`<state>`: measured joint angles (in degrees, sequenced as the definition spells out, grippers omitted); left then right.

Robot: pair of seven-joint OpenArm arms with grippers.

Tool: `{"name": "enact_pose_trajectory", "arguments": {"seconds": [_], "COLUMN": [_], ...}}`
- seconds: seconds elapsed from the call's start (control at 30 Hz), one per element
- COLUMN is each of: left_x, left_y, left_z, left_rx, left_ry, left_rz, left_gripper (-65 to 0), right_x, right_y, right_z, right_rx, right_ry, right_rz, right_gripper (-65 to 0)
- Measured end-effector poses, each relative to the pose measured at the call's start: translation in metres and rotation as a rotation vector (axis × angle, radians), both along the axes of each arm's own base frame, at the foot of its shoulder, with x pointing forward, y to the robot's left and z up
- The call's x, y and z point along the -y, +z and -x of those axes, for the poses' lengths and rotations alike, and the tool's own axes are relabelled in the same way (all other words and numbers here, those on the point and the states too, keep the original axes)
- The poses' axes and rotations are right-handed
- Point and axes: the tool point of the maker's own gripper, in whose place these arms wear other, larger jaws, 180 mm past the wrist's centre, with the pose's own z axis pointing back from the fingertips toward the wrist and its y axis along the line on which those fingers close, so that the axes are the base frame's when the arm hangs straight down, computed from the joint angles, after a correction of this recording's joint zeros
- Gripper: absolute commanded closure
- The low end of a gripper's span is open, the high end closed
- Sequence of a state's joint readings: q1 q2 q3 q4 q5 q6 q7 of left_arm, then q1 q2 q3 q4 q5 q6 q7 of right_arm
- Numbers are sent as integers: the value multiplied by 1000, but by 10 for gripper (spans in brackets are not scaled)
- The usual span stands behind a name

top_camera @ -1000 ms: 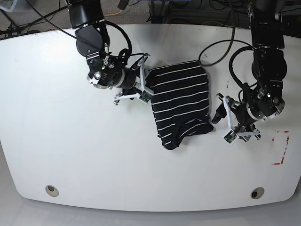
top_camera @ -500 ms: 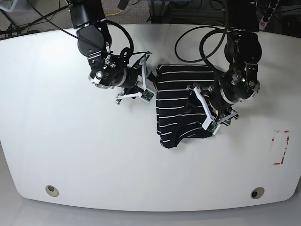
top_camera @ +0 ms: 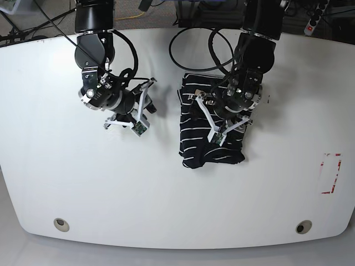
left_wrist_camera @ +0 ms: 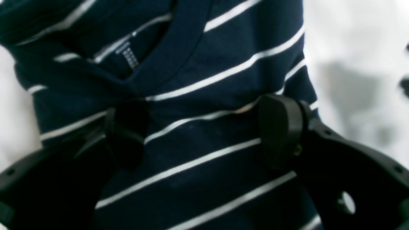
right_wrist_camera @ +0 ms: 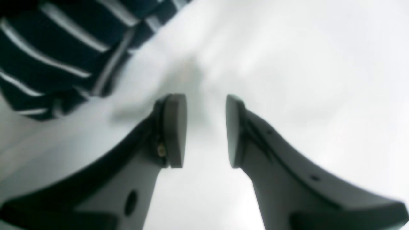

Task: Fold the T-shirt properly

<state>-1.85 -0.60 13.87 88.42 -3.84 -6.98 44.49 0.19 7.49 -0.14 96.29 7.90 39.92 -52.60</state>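
The T-shirt [top_camera: 191, 147], black with thin white stripes, lies in a folded bundle at the middle of the white table [top_camera: 166, 194]. My left gripper [top_camera: 206, 119] hangs right over it, and its arm hides much of the shirt's top half. In the left wrist view the left gripper [left_wrist_camera: 204, 131] is wide open, its black fingers [left_wrist_camera: 281, 127] astride the striped T-shirt [left_wrist_camera: 204, 80] just below the collar and its label. My right gripper [top_camera: 146, 106] is to the left of the shirt, apart from it. Seen from the right wrist, the right gripper [right_wrist_camera: 206, 131] is open over bare table, the T-shirt's [right_wrist_camera: 48, 54] edge at upper left.
A red tape mark [top_camera: 331, 174] sits near the table's right edge. Two round holes [top_camera: 61, 224] [top_camera: 303, 227] lie near the front edge. Cables [top_camera: 191, 39] loop over the back of the table behind the shirt.
My left arm swung from the table's right side onto the T-shirt, its jaws opening wider. My right gripper drew left, away from the shirt's edge.
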Motion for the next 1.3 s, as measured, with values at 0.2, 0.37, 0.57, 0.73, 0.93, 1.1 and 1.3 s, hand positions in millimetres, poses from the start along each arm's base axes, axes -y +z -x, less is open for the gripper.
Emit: {"name": "enact_pose_trajectory", "arguments": {"seconds": [0.2,0.37,0.57,0.73,0.93,1.1,1.3], "left_x": [-53,-146,-258,-343,-395,-407,-402], "left_y": [-5,2,3,7,11,17,60], "left_z": [-9,-13,3,34,77,93,79], "left_rx": [8,32,-24,-103,-141,-160,-81], "left_ry": [94,113,179,233,277,275,259], "left_rz": [-17,-186,-273,-373,-397,-401,-510], "left_gripper": [-507,-507,-506,-506,-506,-506,-506], "right_x": [24,39,35,35,33,33,34], "right_y": [4,13,34,33,33,33,34], "right_z": [-7,-8,-13,-12,-12,-12,-13], "right_rx": [11,23,91,87,87,87,88], "right_ry": [-82,-113,-99,-96,-96,-97,-99], "right_rz": [-3,33,34,38,31,33,33], "right_gripper": [-189,-189,-189,-189,-187,-187,-187]}}
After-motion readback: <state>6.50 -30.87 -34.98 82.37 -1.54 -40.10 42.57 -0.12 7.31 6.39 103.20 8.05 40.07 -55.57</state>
